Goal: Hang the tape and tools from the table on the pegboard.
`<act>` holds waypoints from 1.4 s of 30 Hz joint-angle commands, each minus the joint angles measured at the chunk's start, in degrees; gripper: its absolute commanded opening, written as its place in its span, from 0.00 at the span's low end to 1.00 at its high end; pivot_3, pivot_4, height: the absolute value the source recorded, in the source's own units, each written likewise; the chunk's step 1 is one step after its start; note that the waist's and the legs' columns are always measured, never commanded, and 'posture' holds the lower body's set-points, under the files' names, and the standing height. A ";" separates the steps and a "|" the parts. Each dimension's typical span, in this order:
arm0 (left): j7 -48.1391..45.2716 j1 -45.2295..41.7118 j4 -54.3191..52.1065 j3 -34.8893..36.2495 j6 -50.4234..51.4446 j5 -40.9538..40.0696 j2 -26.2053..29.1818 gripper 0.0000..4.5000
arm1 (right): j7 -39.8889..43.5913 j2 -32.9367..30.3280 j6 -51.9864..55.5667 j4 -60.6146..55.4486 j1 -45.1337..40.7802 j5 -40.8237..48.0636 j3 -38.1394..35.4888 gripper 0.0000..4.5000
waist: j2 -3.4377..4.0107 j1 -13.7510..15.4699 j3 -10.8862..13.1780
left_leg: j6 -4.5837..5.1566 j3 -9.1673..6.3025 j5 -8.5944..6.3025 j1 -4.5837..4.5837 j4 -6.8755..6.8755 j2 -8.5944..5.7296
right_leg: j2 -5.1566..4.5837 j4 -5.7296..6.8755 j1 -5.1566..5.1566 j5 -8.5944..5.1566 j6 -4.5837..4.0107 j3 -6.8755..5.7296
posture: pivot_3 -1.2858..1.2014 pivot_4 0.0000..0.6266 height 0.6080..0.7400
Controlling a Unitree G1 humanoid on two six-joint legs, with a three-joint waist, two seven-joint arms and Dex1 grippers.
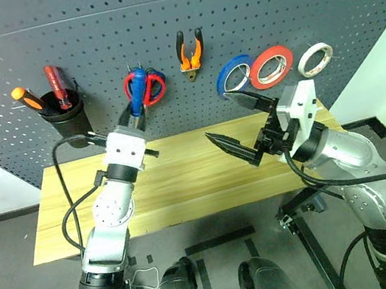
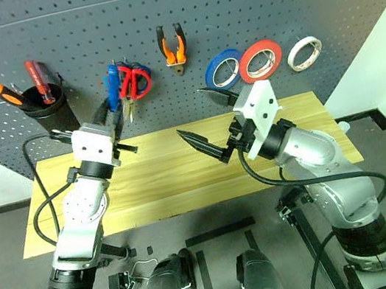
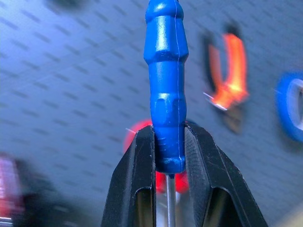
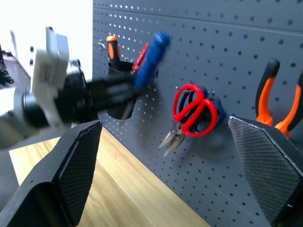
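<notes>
My left gripper (image 1: 135,113) is shut on the thin blue-handled screwdriver (image 3: 165,85), gripping the handle's lower end, held up in front of the pegboard (image 1: 176,5) near the red-handled scissors (image 1: 147,85). On the pegboard hang the scissors, the orange-and-black pliers (image 1: 190,51) and the whitish tape (image 1: 315,59). My right gripper (image 1: 222,117) stands open and empty above the wooden table (image 1: 185,183), below the pliers. In the right wrist view the left gripper (image 4: 106,94) holds the screwdriver (image 4: 151,56) beside the scissors (image 4: 194,111).
A black cup (image 1: 66,114) on the pegboard's left holds an orange-handled and a red-handled screwdriver. A blue roll (image 1: 233,75) and a red-orange roll (image 1: 271,65) hang next to the whitish tape. The tabletop bears nothing.
</notes>
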 commanded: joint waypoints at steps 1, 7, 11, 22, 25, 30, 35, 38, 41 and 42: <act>3.52 -5.58 0.29 3.36 -4.52 2.74 -0.17 0.11 | 2.76 -1.65 -1.02 -2.78 1.23 3.15 -4.02 1.00 | 0.03 0.66 -0.31 | 0.00 -0.02 0.00 0.00 0.15 0.07 | 0.07 0.01 0.03 0.05 -0.03 0.00 | 0.54 0.03 0.82; 5.89 -14.76 8.90 6.60 -7.91 5.60 2.79 0.11 | 3.92 -2.41 -0.56 -3.39 1.34 4.73 -5.14 1.00 | 0.14 0.73 -2.23 | 0.08 -0.07 -0.15 -0.03 0.62 0.19 | 0.19 -0.03 0.24 0.25 0.01 -0.04 | 0.54 0.02 0.82; 9.03 -19.36 19.49 8.08 -12.56 6.65 4.79 0.11 | 4.11 -2.65 0.05 -3.63 0.35 5.92 -5.41 1.00 | 0.29 0.70 -3.05 | 0.17 -0.07 -0.12 0.07 0.65 0.20 | 0.21 0.01 0.30 0.25 0.01 -0.03 | 0.53 0.03 0.82; 15.84 -22.55 32.27 8.76 -20.13 7.94 5.20 0.11 | 2.44 -6.05 5.94 -7.75 0.33 11.63 -7.86 1.00 | 0.29 0.53 -3.00 | 0.29 -0.07 -0.16 0.06 0.74 0.19 | 0.18 0.11 0.33 0.27 0.04 -0.01 | 0.50 0.15 0.82; 17.19 -21.96 32.01 9.00 -20.26 8.29 5.34 0.11 | 1.84 -7.43 8.12 -8.93 1.04 13.74 -8.81 1.00 | 0.29 0.48 -2.96 | 0.29 -0.08 -0.17 0.08 0.75 0.23 | 0.16 0.14 0.33 0.27 0.03 0.01 | 0.50 0.19 0.82; 18.97 -20.34 31.08 10.40 -19.81 8.81 6.51 0.11 | 1.32 -10.05 11.90 -9.92 1.76 18.20 -10.58 1.00 | 0.28 0.13 -2.41 | 0.33 -0.16 -0.19 0.16 0.74 0.30 | 0.08 0.15 0.34 0.26 0.02 0.11 | 0.49 0.28 0.82; 19.10 -19.34 28.10 12.27 -17.61 8.33 7.42 0.11 | 0.59 -12.60 15.05 -10.81 1.44 23.54 -12.16 1.00 | 0.28 -0.97 -0.39 | 0.38 -0.18 -0.21 0.48 0.73 0.35 | -0.10 0.16 0.63 0.23 -0.04 0.18 | 0.48 0.36 0.82; 18.84 -19.33 26.71 12.69 -16.66 8.40 7.63 0.11 | 0.05 -13.81 16.10 -11.08 1.52 25.85 -12.89 1.00 | 0.22 -1.19 0.83 | 0.42 -0.16 -0.24 0.54 0.73 0.35 | -0.14 0.15 0.68 0.24 -0.02 0.27 | 0.48 0.40 0.82; 18.70 -18.96 25.00 12.88 -15.39 8.19 7.34 0.11 | -0.57 -15.22 16.89 -11.73 2.52 28.02 -14.53 1.00 | 0.27 -1.30 2.05 | 0.44 -0.15 -0.24 0.59 0.70 0.35 | -0.16 0.16 0.71 0.24 -0.01 0.33 | 0.48 0.43 0.82; 18.81 -18.97 24.63 13.00 -15.02 8.04 7.20 0.11 | -0.96 -15.76 17.24 -12.16 2.79 28.91 -15.10 1.00 | 0.28 -1.32 2.30 | 0.44 -0.14 -0.24 0.55 0.70 0.36 | -0.17 0.15 0.67 0.25 0.00 0.34 | 0.47 0.43 0.82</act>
